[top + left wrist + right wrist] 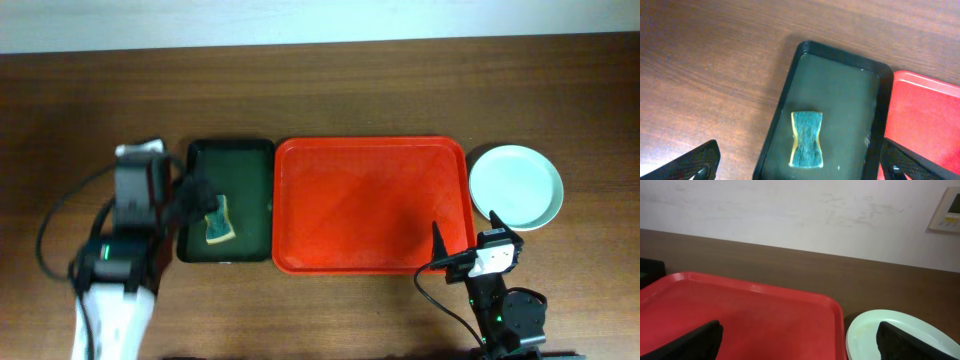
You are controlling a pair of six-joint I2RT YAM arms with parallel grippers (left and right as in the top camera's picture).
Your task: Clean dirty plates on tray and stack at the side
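Note:
The red tray (pixel 370 205) lies bare in the middle of the table, with nothing on it. To its right, on the wood, sit the plates (pixel 516 187), a pale mint one on top; in the right wrist view the plates (pixel 865 336) show a second rim under the top one. My right gripper (pixel 467 236) hangs open over the tray's near right corner (pixel 765 315), one finger before the plates. My left gripper (pixel 195 205) is open above a dark green tray, high above a sponge (pixel 807 139) without touching it.
The dark green tray (pixel 250 160) lies against the red tray's left side and holds the green-and-yellow sponge (pixel 219 222). Bare brown wood surrounds both trays. A pale wall runs along the table's far edge, with a small panel (pixel 947 210) on it.

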